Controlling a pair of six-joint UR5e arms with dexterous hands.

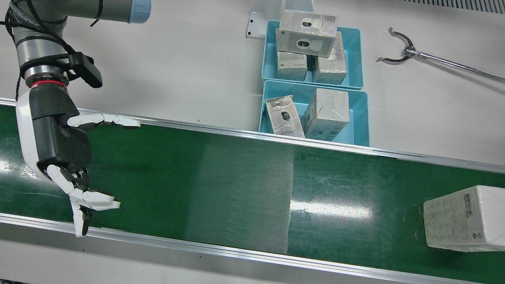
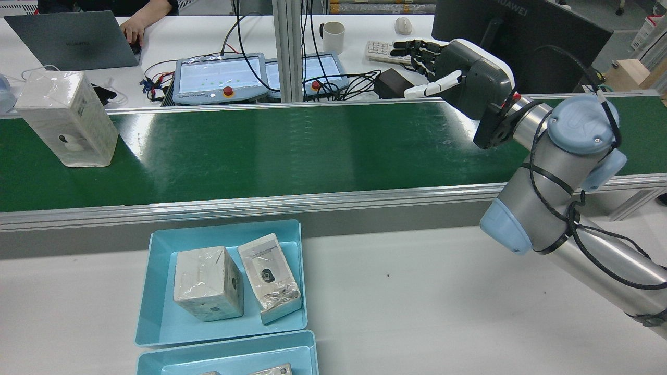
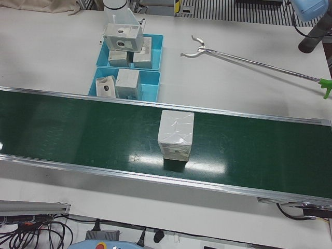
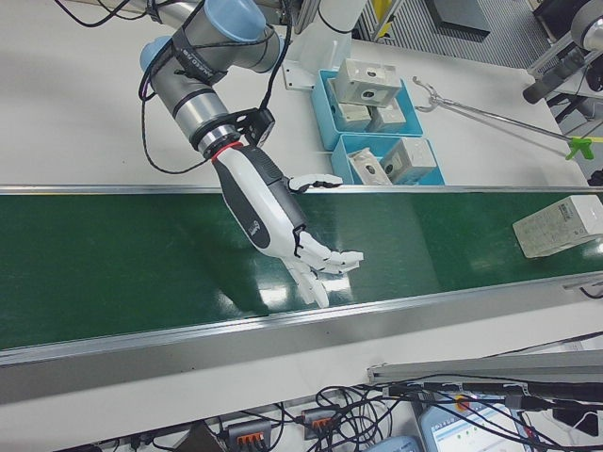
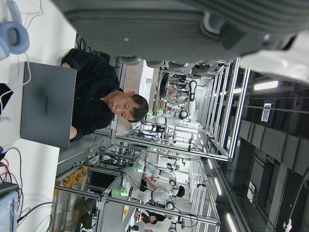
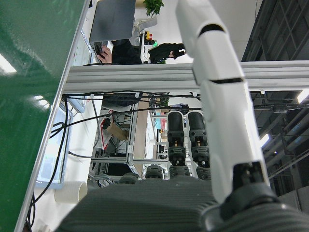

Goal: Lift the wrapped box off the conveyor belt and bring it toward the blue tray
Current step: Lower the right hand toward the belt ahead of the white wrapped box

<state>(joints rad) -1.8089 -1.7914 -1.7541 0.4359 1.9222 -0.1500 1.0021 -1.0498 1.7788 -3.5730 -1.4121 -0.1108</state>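
Note:
The wrapped white box (image 1: pixel 465 219) stands on the green conveyor belt (image 1: pixel 236 189) at the end away from my right hand; it also shows in the rear view (image 2: pixel 68 120) and the left-front view (image 3: pixel 176 134). My right hand (image 1: pixel 63 150) hovers over the belt's other end, open and empty, fingers spread; it also shows in the rear view (image 2: pixel 458 73) and the right-front view (image 4: pixel 278 221). The near blue tray (image 1: pixel 361 118) sits beside the belt and holds two wrapped boxes. Only the palm of my left hand (image 5: pixel 159 24) shows, in its own view.
A second blue tray (image 1: pixel 353 59) behind the first holds several wrapped boxes. A long reacher tool (image 1: pixel 402 47) lies on the white table. Teach pendants (image 2: pixel 219 78), a laptop (image 2: pixel 73 41) and a person sit beyond the belt's far rail.

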